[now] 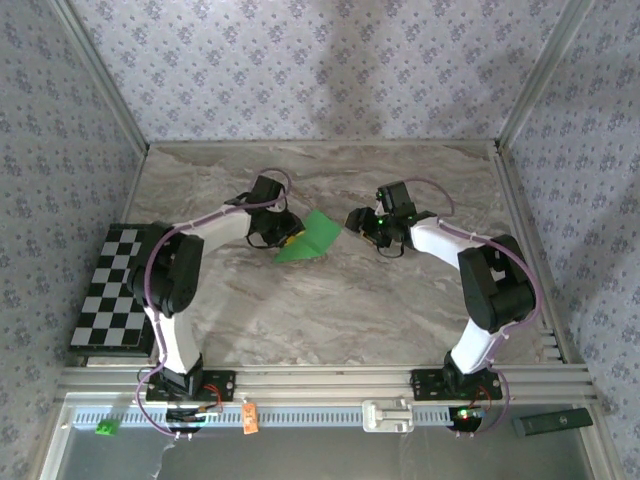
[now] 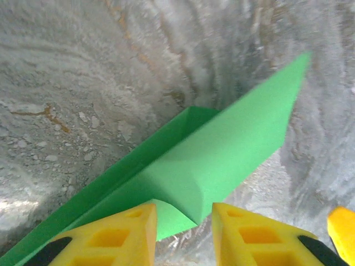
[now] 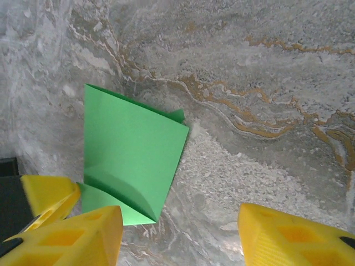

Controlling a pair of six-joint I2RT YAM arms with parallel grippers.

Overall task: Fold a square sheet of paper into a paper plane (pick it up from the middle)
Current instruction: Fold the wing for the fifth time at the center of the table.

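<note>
Yellow fingers (image 2: pixel 119 235) of the left gripper (image 2: pixel 184 213) stand partly apart, with the near end of the square sheet of paper (image 2: pixel 222 155) between them. In the left wrist view the paper meets one finger, while a sliver of table shows beside the other, so the jaws are not closed on it. The sheet is bright green and partly folded: one flap rises along a crease, and the rest runs away from the fingers across the marble-patterned table (image 1: pixel 350 310). The right gripper (image 3: pixel 180 227) is partly open with mostly bare table between its fingers, and a corner of the sheet lies just beside one fingertip. In the top external view the sheet sits near the middle of the table, between the two grippers, at the left gripper's tip and close to the right one. A black-and-white checkered board (image 1: pixel 115 290) lies at the table's left edge, well apart from the paper.
</note>
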